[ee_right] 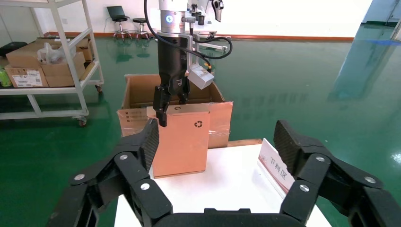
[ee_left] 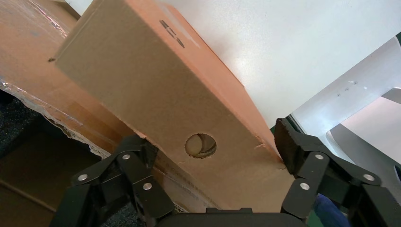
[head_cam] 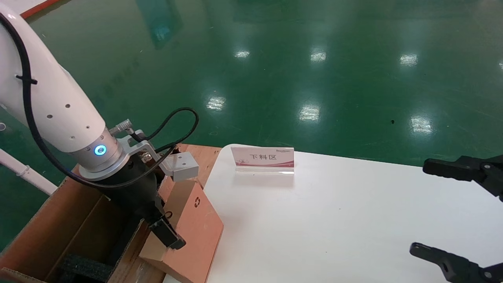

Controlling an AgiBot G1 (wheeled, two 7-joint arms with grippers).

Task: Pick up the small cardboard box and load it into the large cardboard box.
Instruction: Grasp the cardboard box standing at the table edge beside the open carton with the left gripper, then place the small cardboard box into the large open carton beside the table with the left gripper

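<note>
The small cardboard box (head_cam: 196,232), plain brown with a black recycling symbol, stands tilted at the white table's left edge. My left gripper (head_cam: 163,230) is open around its upper end. In the left wrist view the fingers (ee_left: 291,142) are on both sides of the box's narrow face (ee_left: 156,94), which has a round hole. The large cardboard box (head_cam: 78,220) lies open just left of it, with black foam (head_cam: 82,269) inside and a taped flap (ee_left: 28,56). The right wrist view shows the small box (ee_right: 182,142) upright in front of the large one (ee_right: 220,113). My right gripper (head_cam: 422,207) hangs open at the far right.
A white table (head_cam: 334,220) fills the lower right of the head view. A small pink and white sign (head_cam: 262,159) stands near its far edge. A shelf cart (ee_right: 47,61) with cartons stands on the green floor beyond the large box.
</note>
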